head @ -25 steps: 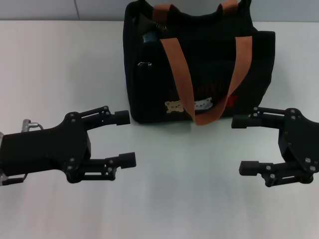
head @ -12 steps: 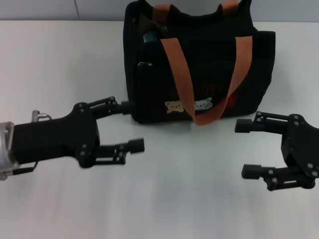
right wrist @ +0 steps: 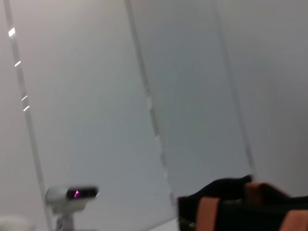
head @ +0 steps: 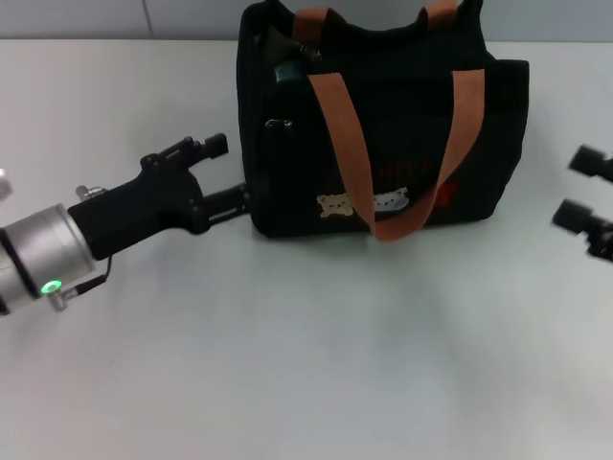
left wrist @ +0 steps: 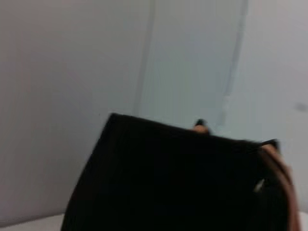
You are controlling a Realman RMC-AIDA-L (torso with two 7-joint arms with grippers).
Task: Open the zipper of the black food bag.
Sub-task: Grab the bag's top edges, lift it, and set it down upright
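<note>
The black food bag (head: 393, 144) stands upright at the table's far middle, one brown-orange handle (head: 350, 153) draped over the front with the bear and cloud patches. The zipper lies along the bag's top, seen edge-on; I cannot pick out its pull tab. My left gripper (head: 228, 172) is open, its fingertips right at the bag's lower left side. The left wrist view shows the bag (left wrist: 168, 183) up close. At the picture's right edge, my right gripper (head: 578, 188) is open, clear of the bag. The right wrist view catches the bag's top (right wrist: 231, 197).
A small silver piece (head: 279, 124) sits on the bag's left side pocket. Something bluish (head: 287, 70) shows at the bag's upper left corner. The white table (head: 316, 364) extends in front of the bag. A grey camera-like device (right wrist: 72, 194) appears in the right wrist view.
My left arm has reached forward and turned, bringing its open fingers to the bag's left side. The right arm has drawn back to the right edge.
</note>
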